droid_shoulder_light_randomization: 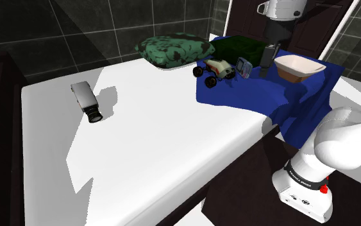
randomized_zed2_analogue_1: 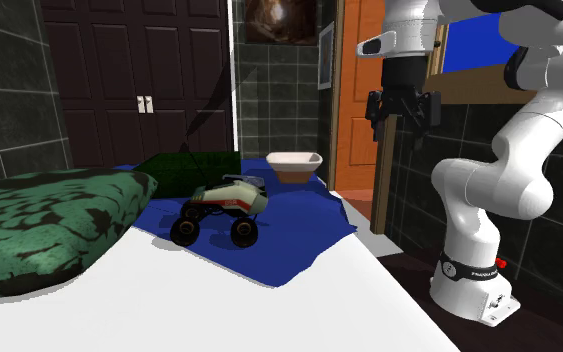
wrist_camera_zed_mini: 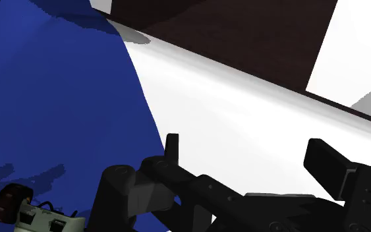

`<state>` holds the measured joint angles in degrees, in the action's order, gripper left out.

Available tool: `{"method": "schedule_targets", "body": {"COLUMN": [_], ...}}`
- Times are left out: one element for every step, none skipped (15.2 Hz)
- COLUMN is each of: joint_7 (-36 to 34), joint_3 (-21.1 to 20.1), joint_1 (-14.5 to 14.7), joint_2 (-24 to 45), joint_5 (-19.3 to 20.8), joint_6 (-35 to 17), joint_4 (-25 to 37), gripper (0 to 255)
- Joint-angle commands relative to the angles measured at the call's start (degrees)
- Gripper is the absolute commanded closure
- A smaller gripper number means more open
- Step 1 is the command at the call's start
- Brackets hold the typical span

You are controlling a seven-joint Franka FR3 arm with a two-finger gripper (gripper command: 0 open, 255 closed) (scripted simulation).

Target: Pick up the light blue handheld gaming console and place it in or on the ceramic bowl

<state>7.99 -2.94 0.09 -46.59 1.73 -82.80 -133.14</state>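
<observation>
Tiny unreadable lettering on arm's base band (droid_shoulder_light_randomization: pixel 302 180)

Dim surroundings, brightly lit white surface (droid_shoulder_light_randomization: pixel 172 147), crisp hard-edged shadows, sharp throughout

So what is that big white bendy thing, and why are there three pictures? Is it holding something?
The white bendy thing is a robot arm. The black claw at its end is its gripper. Each picture comes from a different camera. One stands beside the arm's stand and looks down over everything. One sits low over the surface, near the pillow. One rides on the hand itself, so you see its two black fingers poking in.

On the white surface lie a blue cloth, a green pillow, a toy truck, a small light blue game console, a bowl and a grey camera-like thing.

The fingers stand apart, up in the air, so the claw holds nothing.
</observation>
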Motion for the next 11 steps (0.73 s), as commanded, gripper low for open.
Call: {"method": "schedule_targets", "body": {"joint_7": [0.0,0.0,0.0,0.0,-0.1,-0.1,-0.1,-0.1,-0.1,-0.1,-0.1], "joint_3": [0.0,0.7,1.5,2.2,3.0,3.7,4.4,5.2,5.9,6.7,7.4], "joint_1": [0.0,-0.6,-1.3,-1.9,-2.5,-3.1,-3.6,-4.2,-4.7,-5.2,-5.8], "joint_2": [0.0,1.4,2.8,4.2,5.7,7.2,8.7,10.2,11.8,13.4,15.0], "joint_5": [0.0,0.4,0.8,1.1,1.4,1.7,2.0,2.2,2.4,2.6,2.7], "joint_6": [0.0,-1.4,-2.7,-4.0,-5.3,-6.5,-7.8,-9.0,-10.1,-11.2,-12.3], "joint_4": [0.0,0.2,0.4,0.7,1.1,1.5,1.9,2.4,3.0,3.6,4.3], "gripper": [0,0,0,0,0,0,0,0,0,0,0]}}
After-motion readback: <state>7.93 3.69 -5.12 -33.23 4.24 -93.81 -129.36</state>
